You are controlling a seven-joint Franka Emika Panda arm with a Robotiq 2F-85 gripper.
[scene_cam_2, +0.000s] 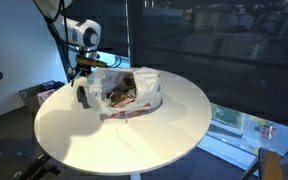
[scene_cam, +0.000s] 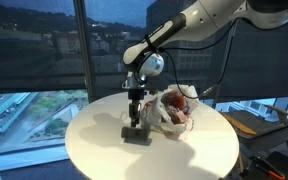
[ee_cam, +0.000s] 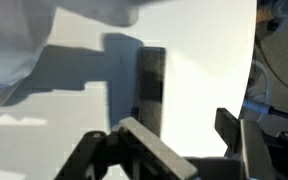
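just above the dark block [scene_cam: 135, 136], gripper [scene_cam: 134, 116] open wide, empty.
block lies off-centre; a finger may knock it into the bag [scene_cam: 174, 108].

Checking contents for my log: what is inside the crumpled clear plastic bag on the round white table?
Reddish and brown items show through the crumpled clear plastic bag, too blurred to identify. The bag's folds cover whatever lies beneath them.

White arm [scene_cam: 199, 20] with black joints and dark fingers [ee_cam: 231, 130]
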